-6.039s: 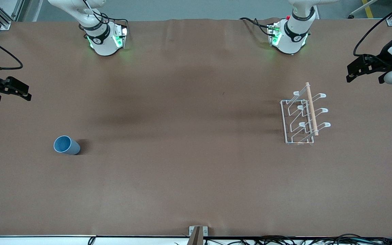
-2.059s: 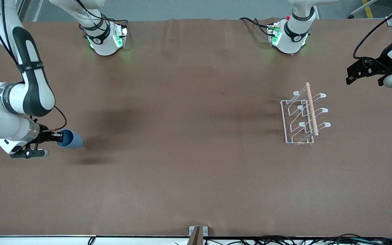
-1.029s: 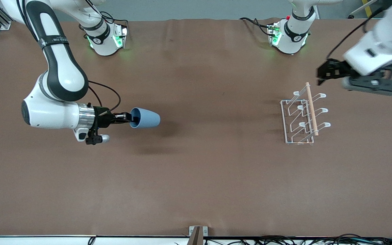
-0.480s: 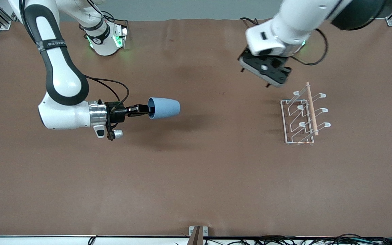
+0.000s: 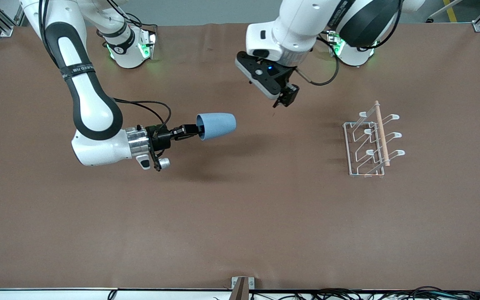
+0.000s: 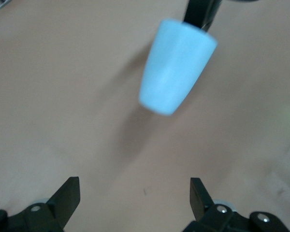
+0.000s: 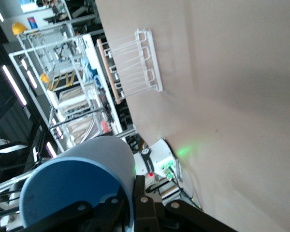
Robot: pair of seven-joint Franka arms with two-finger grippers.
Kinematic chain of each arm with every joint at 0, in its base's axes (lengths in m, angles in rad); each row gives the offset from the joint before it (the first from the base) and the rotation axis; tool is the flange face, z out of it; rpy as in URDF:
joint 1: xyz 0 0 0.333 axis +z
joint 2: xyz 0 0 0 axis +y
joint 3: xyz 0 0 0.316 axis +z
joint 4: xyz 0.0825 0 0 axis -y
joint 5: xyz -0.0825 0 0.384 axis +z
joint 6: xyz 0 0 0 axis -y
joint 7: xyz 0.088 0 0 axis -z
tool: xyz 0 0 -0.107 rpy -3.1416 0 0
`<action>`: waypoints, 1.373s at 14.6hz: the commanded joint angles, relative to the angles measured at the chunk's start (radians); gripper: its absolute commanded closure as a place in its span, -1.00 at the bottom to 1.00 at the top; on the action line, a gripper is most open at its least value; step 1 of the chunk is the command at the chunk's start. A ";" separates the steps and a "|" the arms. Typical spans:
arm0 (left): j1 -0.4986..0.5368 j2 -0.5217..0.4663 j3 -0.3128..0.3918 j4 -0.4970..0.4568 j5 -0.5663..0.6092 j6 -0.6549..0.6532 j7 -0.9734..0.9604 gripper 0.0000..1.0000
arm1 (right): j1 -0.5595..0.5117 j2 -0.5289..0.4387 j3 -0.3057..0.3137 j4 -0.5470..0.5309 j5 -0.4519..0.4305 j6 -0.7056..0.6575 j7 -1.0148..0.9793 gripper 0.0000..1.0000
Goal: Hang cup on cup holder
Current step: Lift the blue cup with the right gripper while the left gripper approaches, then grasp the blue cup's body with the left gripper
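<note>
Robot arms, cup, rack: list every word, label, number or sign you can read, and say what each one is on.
No text can be read.
Black band on the right arm: white lettering, too small to read.
Emblems on the two arm bases: marks only, no readable words.
Cup, held by the right gripper: no marking.
Rack: no marking.
Left gripper: no label visible.

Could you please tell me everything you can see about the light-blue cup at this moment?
The small light-blue matte tumbler has no handle, tapers slightly toward its closed base, and is darker blue inside. It is held in the air on its side over the brown table, base pointing toward the white wire cup holder. The right gripper is shut on its rim, one finger inside the mouth. The open left gripper hovers near without touching it.
</note>
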 commanded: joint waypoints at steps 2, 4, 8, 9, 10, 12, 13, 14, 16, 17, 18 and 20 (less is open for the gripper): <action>-0.045 0.067 0.005 0.043 -0.008 0.073 0.044 -1.00 | -0.002 0.072 -0.006 0.067 0.027 -0.050 -0.052 0.96; -0.059 0.101 0.007 0.043 -0.006 0.132 0.045 -1.00 | 0.000 0.111 -0.008 0.085 0.053 -0.100 -0.087 0.96; -0.072 0.178 0.008 0.043 -0.002 0.222 0.080 -1.00 | -0.012 0.125 -0.008 0.087 0.058 -0.131 -0.091 0.96; -0.074 0.193 0.008 0.043 -0.002 0.231 0.084 -1.00 | -0.012 0.125 -0.008 0.087 0.058 -0.131 -0.091 0.96; -0.079 0.204 0.008 0.043 -0.002 0.235 0.083 -1.00 | -0.012 0.125 -0.008 0.087 0.058 -0.131 -0.091 0.95; -0.088 0.221 0.008 0.043 0.009 0.242 0.086 -1.00 | -0.012 0.125 -0.008 0.087 0.058 -0.143 -0.092 0.94; -0.088 0.227 0.008 0.043 0.026 0.265 0.084 -1.00 | -0.012 0.125 -0.008 0.087 0.058 -0.163 -0.094 0.93; -0.089 0.240 0.008 0.043 0.033 0.294 0.084 -1.00 | -0.014 0.125 -0.009 0.087 0.058 -0.176 -0.094 0.92; -0.092 0.254 0.008 0.043 0.036 0.323 0.084 -1.00 | -0.014 0.124 -0.009 0.084 0.058 -0.176 -0.094 0.92; -0.103 0.259 0.008 0.043 0.036 0.328 0.084 -1.00 | -0.012 0.124 -0.009 0.084 0.058 -0.176 -0.095 0.92; -0.105 0.262 0.008 0.043 0.038 0.330 0.084 -1.00 | -0.014 0.124 -0.009 0.082 0.058 -0.176 -0.095 0.92; -0.114 0.276 0.008 0.041 0.067 0.330 0.083 -1.00 | -0.012 0.124 -0.009 0.081 0.056 -0.176 -0.095 0.92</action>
